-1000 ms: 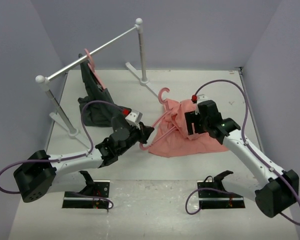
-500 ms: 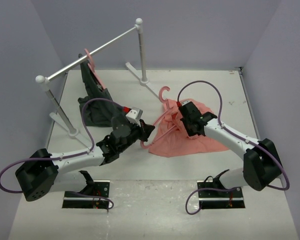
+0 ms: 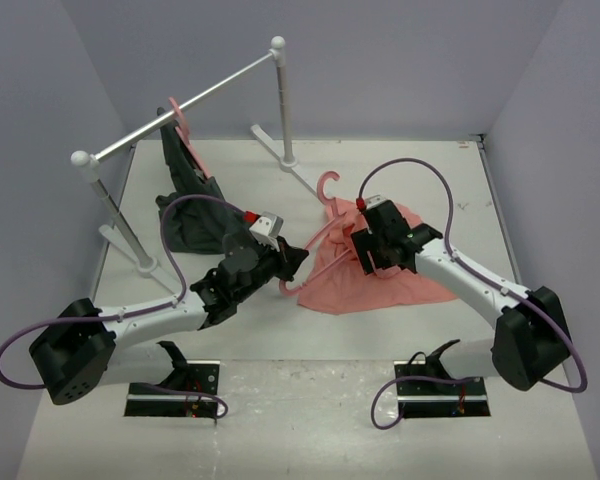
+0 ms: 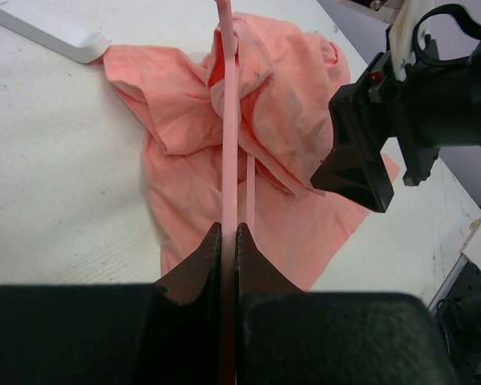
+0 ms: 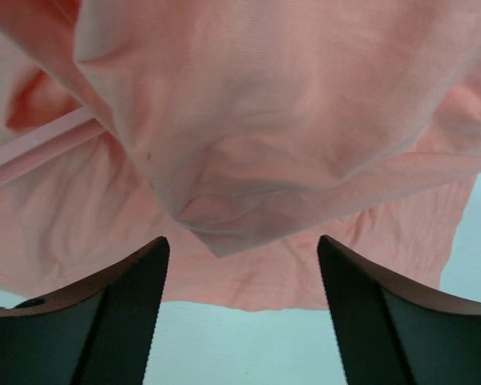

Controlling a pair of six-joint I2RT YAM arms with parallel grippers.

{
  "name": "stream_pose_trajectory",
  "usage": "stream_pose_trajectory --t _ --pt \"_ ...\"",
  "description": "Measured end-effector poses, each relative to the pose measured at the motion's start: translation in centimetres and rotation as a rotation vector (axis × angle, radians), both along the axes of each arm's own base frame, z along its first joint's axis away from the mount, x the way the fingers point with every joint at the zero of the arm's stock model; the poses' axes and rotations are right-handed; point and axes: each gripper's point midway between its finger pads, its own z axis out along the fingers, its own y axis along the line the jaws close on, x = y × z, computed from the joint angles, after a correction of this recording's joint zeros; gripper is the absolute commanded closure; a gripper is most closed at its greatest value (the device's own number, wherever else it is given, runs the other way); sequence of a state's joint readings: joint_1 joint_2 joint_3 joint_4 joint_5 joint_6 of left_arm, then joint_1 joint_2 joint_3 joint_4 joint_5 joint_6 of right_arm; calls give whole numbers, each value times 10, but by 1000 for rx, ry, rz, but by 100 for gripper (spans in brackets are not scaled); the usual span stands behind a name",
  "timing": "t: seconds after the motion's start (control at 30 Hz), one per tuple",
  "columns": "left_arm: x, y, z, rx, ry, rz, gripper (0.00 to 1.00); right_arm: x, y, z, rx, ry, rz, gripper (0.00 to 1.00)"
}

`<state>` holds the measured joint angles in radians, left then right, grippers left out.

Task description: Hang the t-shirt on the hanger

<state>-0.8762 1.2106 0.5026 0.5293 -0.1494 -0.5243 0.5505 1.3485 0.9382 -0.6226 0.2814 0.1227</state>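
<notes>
The salmon t-shirt [image 3: 385, 280] lies crumpled on the table. The pink hanger [image 3: 327, 186] rests partly under it, hook toward the back. My left gripper [image 3: 294, 264] is shut on the hanger's near end. In the left wrist view the hanger [image 4: 230, 120] runs straight out from the left gripper [image 4: 229, 229] into the t-shirt [image 4: 184, 120]. My right gripper [image 3: 368, 258] hovers over the shirt's middle. In the right wrist view the right gripper [image 5: 242, 245] is open, with a hanging fold of t-shirt [image 5: 264, 120] just ahead. A hanger bar [image 5: 40, 146] shows at the left.
A white clothes rail [image 3: 190, 100] on two posts stands at the back left. A dark grey garment [image 3: 185, 195] hangs from it on another pink hanger. The rail's white foot [image 3: 295, 172] lies just behind the hanger's hook. Grey walls enclose the table.
My right arm has moved a little left over the t-shirt, then shifted slightly. The left gripper stays on the hanger, almost unmoved.
</notes>
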Motion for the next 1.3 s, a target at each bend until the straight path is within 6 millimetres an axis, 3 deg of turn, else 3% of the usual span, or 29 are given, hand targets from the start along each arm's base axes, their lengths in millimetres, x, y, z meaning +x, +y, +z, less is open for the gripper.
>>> stream_pose_trajectory --t 0.17,0.23,0.3,0.57,0.67,0.83,1.07,1.3 --pt "-1 -1 1 -4 -1 -9 100 -1 -1 -22 -44 71 -2 58" --pt "-1 -1 2 -5 -2 -11 100 0 -3 -29 -69 92 -4 76" --pt "-2 -1 2 -7 -2 -13 100 1 -5 -33 -86 101 -7 100" --pt "-1 1 1 -6 -1 -9 100 10 -15 -18 -116 35 -49 100" --pt "-1 2 0 -5 1 -9 100 13 -23 0 -114 -28 -77 100" --pt "-3 1 -1 -9 0 -25 100 27 -53 45 -112 -148 -186 100" --pt "-11 -5 4 -40 -15 -85 100 69 -106 108 -227 -282 -324 100" --pt "-20 -13 11 -67 -39 -160 100 126 -110 145 -376 -394 -255 99"
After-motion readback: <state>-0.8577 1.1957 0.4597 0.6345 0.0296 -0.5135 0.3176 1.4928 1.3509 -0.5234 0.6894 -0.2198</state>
